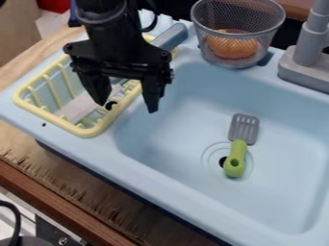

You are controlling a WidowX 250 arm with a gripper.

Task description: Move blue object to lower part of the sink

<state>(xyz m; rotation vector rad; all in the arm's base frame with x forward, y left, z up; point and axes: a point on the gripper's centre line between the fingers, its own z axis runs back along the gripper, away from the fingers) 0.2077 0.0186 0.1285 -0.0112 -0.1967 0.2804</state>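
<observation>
On the bench [96,197]: one pale blue sink [103,149], smooth-walled. Over its left side: one black arm [112,29], with pincer [128,106], fingers spread apart, nothing visibly clamped. Below: one yellow rack [51,119], slatted. At the back rim: one mesh basket [237,17], holding an orange item [234,47]; beside it, one grey faucet [307,53]. In the rack: one utensil with grey-blue handle [171,36], broad blade [78,107] aslant; probably the blue object wanted. In the basin: one green-handled spatula [236,156], partly over the drain.

Hazards, as judged: pinching rack slats along with the blade, from closing too low; slipping or twisting, from gripping flat blade off-balance; snagging on the rack or knocking the basket, from too low a lift; landing on the spatula, from careless release.
</observation>
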